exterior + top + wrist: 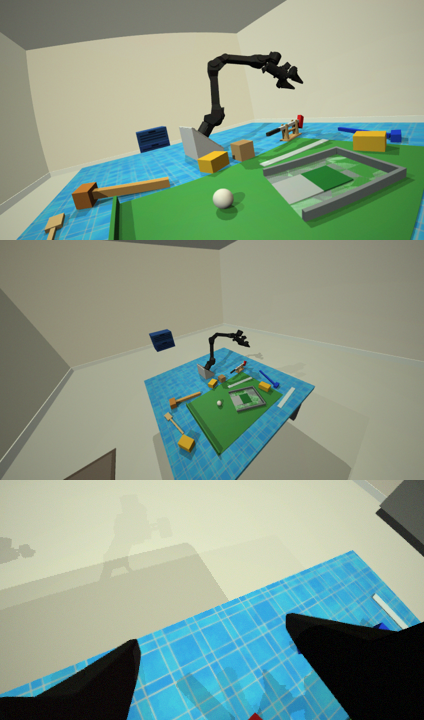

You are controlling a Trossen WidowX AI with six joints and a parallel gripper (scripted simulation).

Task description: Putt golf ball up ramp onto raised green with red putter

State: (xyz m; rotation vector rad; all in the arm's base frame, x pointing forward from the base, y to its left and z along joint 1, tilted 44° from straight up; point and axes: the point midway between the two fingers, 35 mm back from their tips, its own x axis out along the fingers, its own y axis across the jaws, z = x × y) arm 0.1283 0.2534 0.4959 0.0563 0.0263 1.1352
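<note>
Red putter (239, 366) (300, 121) (255, 717) on wooden stand (239, 369) (290, 137), at golf ball's (219, 402) (223, 198) one o'clock in exterior view; gripper (247, 344) (298, 85) (214, 633) wide open, empty, above table (160, 385) (98, 172) (210, 635).

Blue plaid desk (162, 385) (98, 172) (220, 635), flat green mat (208, 421) (166, 220) on it, round white ball (219, 402) (223, 198) on mat. Flat white strip (286, 397) (390, 611) near right corner. Small tan block-headed mallet (175, 425) (55, 222) by left edge.

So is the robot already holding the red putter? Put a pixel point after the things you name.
No, the red putter (240, 367) (293, 124) rests on its wooden stand (239, 370) (290, 137) below the open gripper (248, 346) (298, 85) (212, 627).
</note>
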